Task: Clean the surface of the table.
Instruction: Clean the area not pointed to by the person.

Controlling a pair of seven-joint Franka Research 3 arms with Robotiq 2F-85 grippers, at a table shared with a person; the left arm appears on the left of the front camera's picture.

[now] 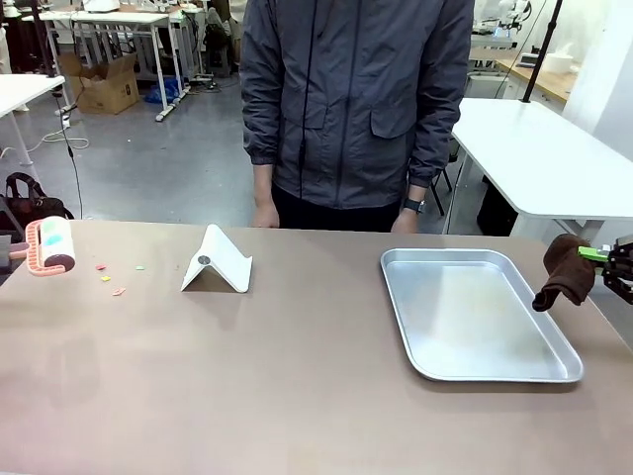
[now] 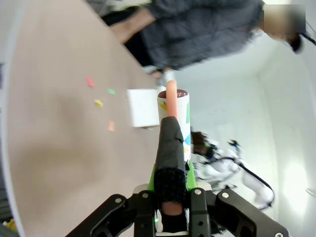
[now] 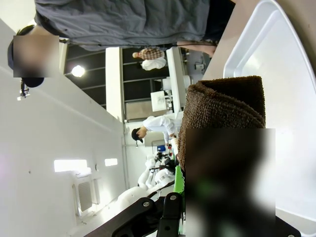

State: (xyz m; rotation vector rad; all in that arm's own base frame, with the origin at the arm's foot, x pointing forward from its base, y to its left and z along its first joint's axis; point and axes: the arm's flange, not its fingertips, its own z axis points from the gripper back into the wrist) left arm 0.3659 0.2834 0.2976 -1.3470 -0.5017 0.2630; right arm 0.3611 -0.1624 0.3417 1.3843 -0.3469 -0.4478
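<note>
Left hand (image 2: 171,185): clamped on the dark foam grip of a lint roller (image 2: 174,111), jaws pressed to either side. Gripping low on the handle seems meant to leave the drum free to turn.
Lint roller: held at the far left edge of the surface (image 1: 297,386). The drum is clear of the top.
Paper scraps (image 1: 105,278): a few coloured bits lie loose near the roller, between it and a white folded stand (image 1: 218,265). They are probably what the roller is for.
Right hand (image 1: 596,254): closed on a brown cloth (image 1: 566,273), which hangs folded at the right edge just beside the silver tray (image 1: 465,317). It is probably being kept ready for wiping.
Surface: a wide brownish top carrying the scraps, stand and tray.
Person (image 1: 356,99): stands at the far side with hands low by the edge, holding nothing.
</note>
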